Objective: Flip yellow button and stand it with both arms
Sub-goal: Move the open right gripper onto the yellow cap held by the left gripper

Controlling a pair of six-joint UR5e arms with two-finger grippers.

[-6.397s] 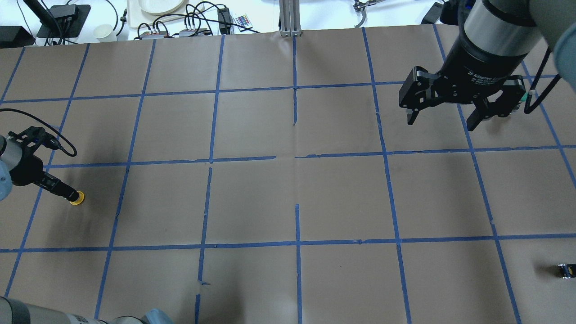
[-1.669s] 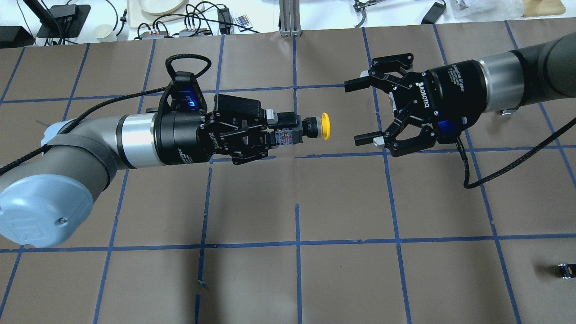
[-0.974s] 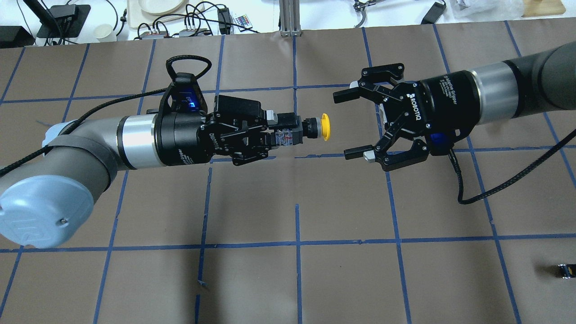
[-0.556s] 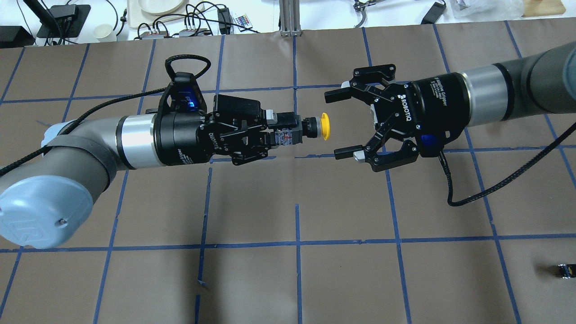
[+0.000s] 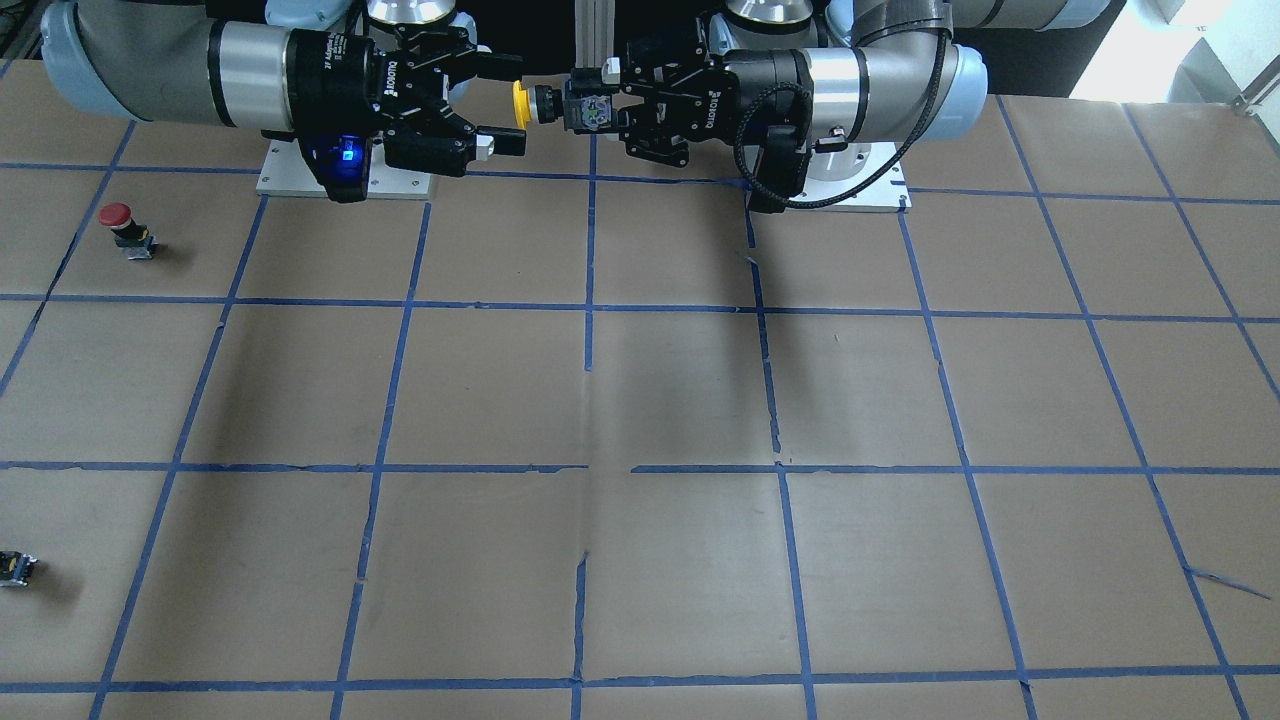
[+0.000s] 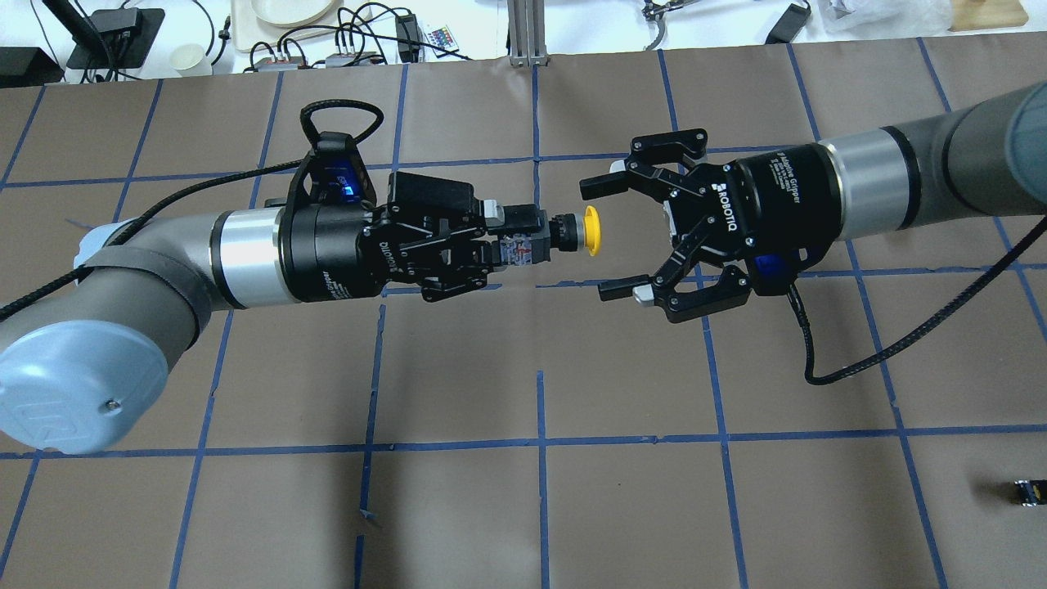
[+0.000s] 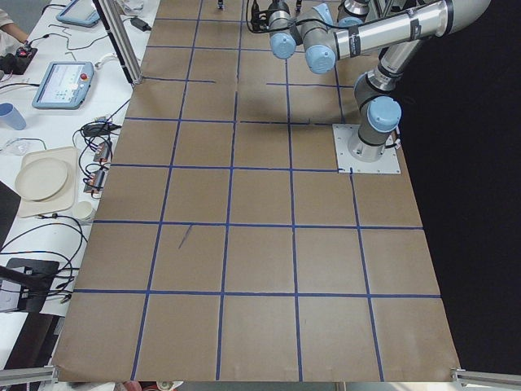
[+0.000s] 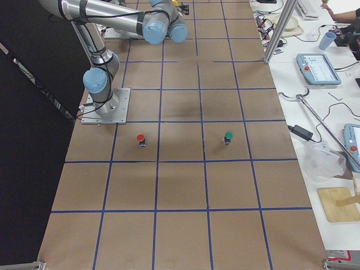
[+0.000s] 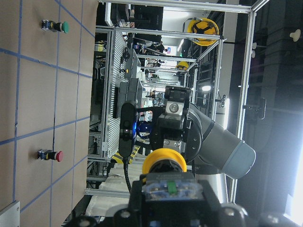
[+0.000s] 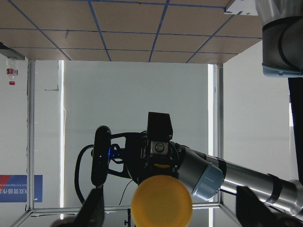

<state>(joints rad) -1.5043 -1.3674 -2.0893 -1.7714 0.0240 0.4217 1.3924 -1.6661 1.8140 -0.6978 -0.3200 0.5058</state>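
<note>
The yellow button is lifted above the table, its body clamped in the left gripper, with the wide-open, empty right gripper just beside its cap, so handover, flipping and standing judgeably remain.

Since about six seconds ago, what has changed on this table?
The left gripper lifted the yellow button from the table's left side and holds it level in mid-air, cap toward the right gripper. The right gripper turned and advanced, open, until its fingertips flank the cap without gripping. The small black block at lower right stayed put.
</note>
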